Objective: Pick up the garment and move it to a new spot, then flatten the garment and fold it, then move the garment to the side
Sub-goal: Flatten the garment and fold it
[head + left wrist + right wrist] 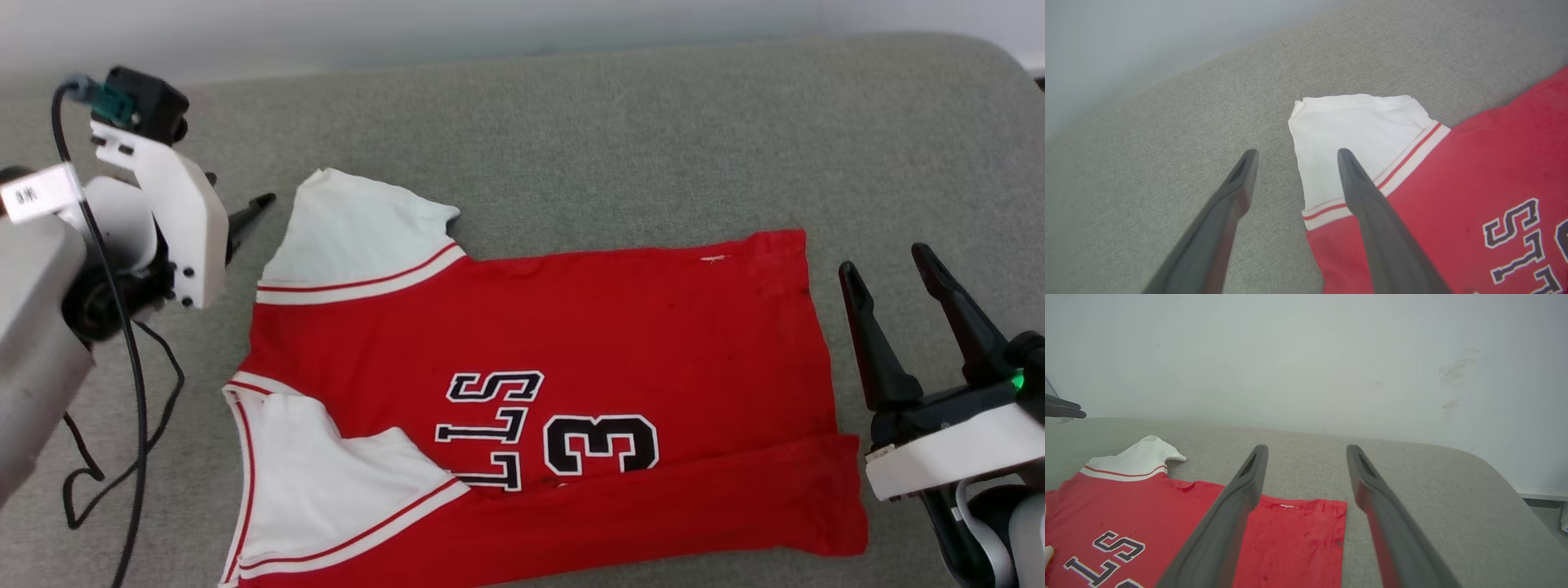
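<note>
Lying spread on the grey upholstered surface [612, 147], the garment [571, 351] sits roughly mid-frame in the head view, collar end toward the robot's left and hem toward its right.

Garment notes:
- Body is red; short sleeves are white with red-and-white striped trim.
- The far sleeve [351, 233] is laid out flat, pointing away from the robot, with one corner slightly turned.
- The near sleeve [326, 490] is turned inward over the chest and covers the start of the lettering.
- The black, white-outlined letters [490, 429] and the number 3 [600, 443] read sideways from the head.
- The near long edge is doubled up onto the body as a folded strip [694, 506], its crease running just under the 3.
- The fabric is mostly smooth, with faint dark specks toward the hem.

Grippers:
- The left gripper [1297, 152] has its fingers spread and holds nothing. In its wrist view one finger lies across the far sleeve's trim and the other over bare surface. Contact with the cloth cannot be judged.
- The right gripper [886, 257] is also parted and empty, just beside the hem edge over bare surface.

Surroundings:
- A black cable [139, 392] trails from the left arm down onto the surface, left of the collar end and apart from the cloth.
- A pale wall [1306, 355] stands behind the surface, with grey scuff marks [1453, 371].
</note>
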